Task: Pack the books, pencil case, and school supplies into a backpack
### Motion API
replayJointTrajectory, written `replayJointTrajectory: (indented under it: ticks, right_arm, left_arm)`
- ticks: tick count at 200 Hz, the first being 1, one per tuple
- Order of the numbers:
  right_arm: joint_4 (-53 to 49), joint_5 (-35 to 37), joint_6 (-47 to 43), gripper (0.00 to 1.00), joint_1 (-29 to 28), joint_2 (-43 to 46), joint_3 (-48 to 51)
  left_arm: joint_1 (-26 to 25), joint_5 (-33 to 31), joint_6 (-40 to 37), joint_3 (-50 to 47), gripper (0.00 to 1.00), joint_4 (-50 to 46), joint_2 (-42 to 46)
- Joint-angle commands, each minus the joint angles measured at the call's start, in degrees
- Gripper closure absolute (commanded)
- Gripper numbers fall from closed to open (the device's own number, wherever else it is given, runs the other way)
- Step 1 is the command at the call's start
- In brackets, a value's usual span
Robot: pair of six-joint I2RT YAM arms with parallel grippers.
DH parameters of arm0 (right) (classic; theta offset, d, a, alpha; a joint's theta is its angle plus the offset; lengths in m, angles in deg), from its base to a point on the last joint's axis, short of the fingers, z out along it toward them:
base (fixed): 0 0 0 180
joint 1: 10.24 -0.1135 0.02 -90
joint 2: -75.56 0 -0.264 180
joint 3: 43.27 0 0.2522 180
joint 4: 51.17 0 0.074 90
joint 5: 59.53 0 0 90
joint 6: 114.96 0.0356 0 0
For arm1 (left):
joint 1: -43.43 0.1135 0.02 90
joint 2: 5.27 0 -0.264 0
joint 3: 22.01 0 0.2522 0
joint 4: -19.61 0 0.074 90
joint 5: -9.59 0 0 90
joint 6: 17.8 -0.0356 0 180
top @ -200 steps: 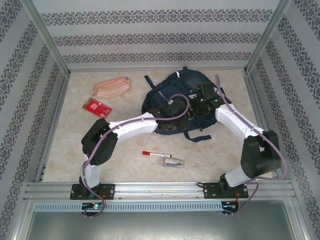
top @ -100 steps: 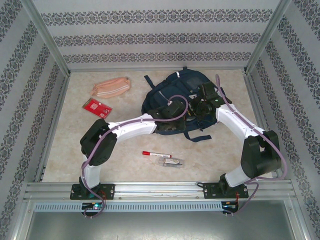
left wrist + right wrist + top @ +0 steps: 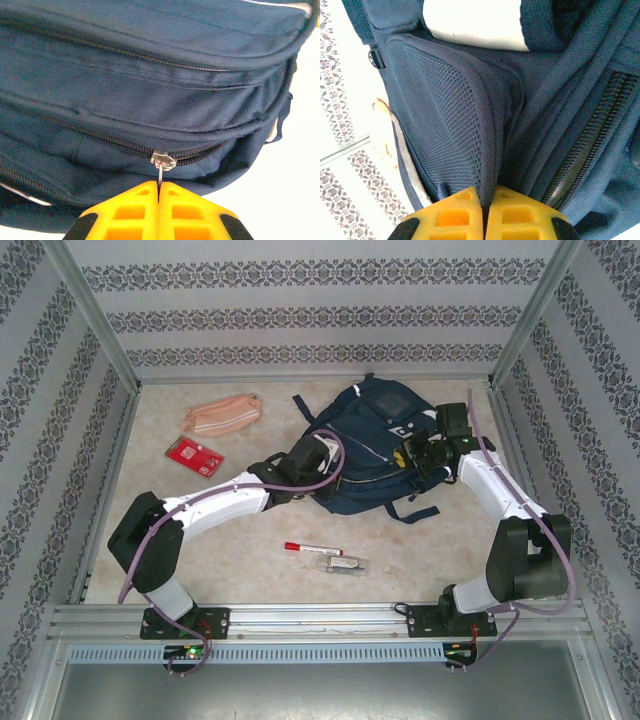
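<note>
Table [image 3: 450,560]: pale marbled top; all items lie on it.
Backpack [image 3: 375,435]: navy, lying flat at the far middle of the table, between the two claws; straps trail off its near edge. In the left wrist view [image 3: 150,75] its stacked zip lines run across the frame. In the right wrist view [image 3: 560,150] a pale grey patch shows at the top.
Left claw [image 3: 328,472]: at the backpack's near-left edge. Seen from the wrist [image 3: 158,189], the yellow fingers are pressed together, pinching the thin metal zip pull [image 3: 159,175] that hangs from a slider on one zip.
Right claw [image 3: 412,456]: at the backpack's right side. Seen from the wrist [image 3: 485,202], the fingers are pressed together on a raised fold of navy cloth at the edge of the mesh pocket [image 3: 445,130].
Pencil case [image 3: 222,415]: salmon pink, far left, well apart from the backpack.
Red packet [image 3: 194,454]: flat, just nearer than the pencil case.
Marker [image 3: 305,548]: white with a red cap, near middle, in front of the backpack.
Wrapped item [image 3: 342,563]: clear wrap, greyish, just beside the marker on its near-right.
</note>
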Motion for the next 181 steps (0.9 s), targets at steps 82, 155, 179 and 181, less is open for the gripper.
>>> replayJointTrajectory:
  ticks: [82,155,179,181]
  right_arm:
    - [-10.8,14.5,0.9,0.35,-5.9,18.9,7.8]
    - [-1.1,15.3,6.9,0.37,-14.7,10.0,8.4]
    - [-0.6,18.0,5.9,0.46,-14.9,6.2,7.0]
    - [-0.4,18.0,5.9,0.47,-14.9,5.9,6.9]
  left_arm:
    - [-2.7,14.4,-3.7,6.7,1.0,2.3,-3.0]
    - [-0.5,7.0,1.8,6.2,0.57,-5.9,-5.3]
    - [-0.5,5.6,3.9,6.5,0.55,-6.3,-5.6]
    - [-0.5,5.5,4.0,6.4,0.55,-6.1,-5.6]
